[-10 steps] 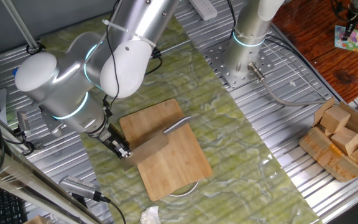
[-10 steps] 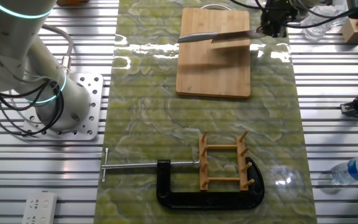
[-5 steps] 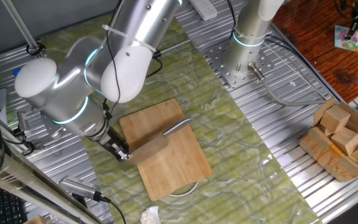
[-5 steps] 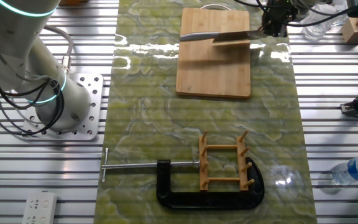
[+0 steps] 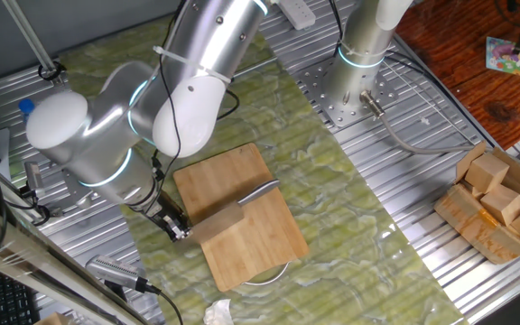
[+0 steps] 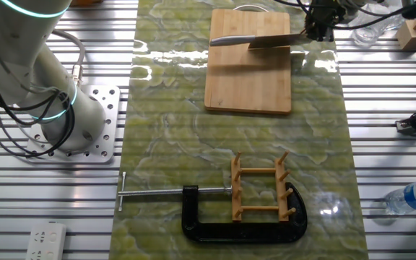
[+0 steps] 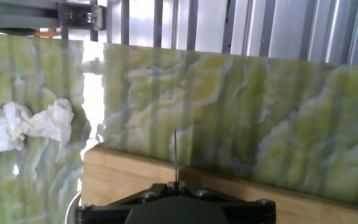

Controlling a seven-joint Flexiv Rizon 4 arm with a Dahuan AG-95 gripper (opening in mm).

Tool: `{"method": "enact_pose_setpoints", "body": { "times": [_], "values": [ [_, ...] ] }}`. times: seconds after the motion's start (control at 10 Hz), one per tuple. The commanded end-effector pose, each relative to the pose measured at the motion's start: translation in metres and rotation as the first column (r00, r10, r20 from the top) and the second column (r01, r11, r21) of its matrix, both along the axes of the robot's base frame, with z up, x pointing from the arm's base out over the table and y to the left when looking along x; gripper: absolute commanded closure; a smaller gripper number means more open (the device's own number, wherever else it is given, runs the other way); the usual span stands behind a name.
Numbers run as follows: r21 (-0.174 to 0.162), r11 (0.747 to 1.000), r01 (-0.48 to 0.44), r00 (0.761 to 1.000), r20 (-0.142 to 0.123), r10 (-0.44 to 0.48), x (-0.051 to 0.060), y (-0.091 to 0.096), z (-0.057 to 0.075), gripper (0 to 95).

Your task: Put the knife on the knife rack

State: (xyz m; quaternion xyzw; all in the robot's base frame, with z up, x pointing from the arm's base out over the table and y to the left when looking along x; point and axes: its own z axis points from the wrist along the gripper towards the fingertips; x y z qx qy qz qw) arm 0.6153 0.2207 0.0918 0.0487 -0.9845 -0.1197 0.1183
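The gripper point(image 6: 318, 27) was clamped on the knife point(image 6: 255, 41) blade end above the cutting board point(image 6: 248, 79); level carriage toward the knife rack point(image 6: 261, 188) appeared advisable.

the knife point(image 6: 255, 41), steel with a broad grey blade and shiny handle, is held in the air above the far end of a bamboo board. the knife rack point(image 6: 261, 188), light-wood slats on dowels, stands well apart.

One knife point(image 6: 255, 41), one board point(image 6: 249, 68), one rack point(image 6: 261, 188), one clamp point(image 6: 215, 219), one bottle point(image 6: 410, 196), two robot arms.
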Motion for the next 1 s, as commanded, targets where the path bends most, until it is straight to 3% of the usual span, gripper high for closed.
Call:
{"method": "enact_pose_setpoints", "body": {
  "times": [0.1, 0.5, 1.0],
  "values": [
    [-0.013, 1.0, 0.007, 1.0, -0.002, -0.007, -0.0007, 0.0, 0.0, 95.0],
    [-0.015, 1.0, 0.028, 0.999, 0.042, -0.027, 0.0003, 0.0023, -0.0011, 95.0],
    [-0.026, 0.999, 0.035, 0.997, 0.076, -0.033, 0.0028, 0.0059, -0.0018, 95.0]
  ]
}}
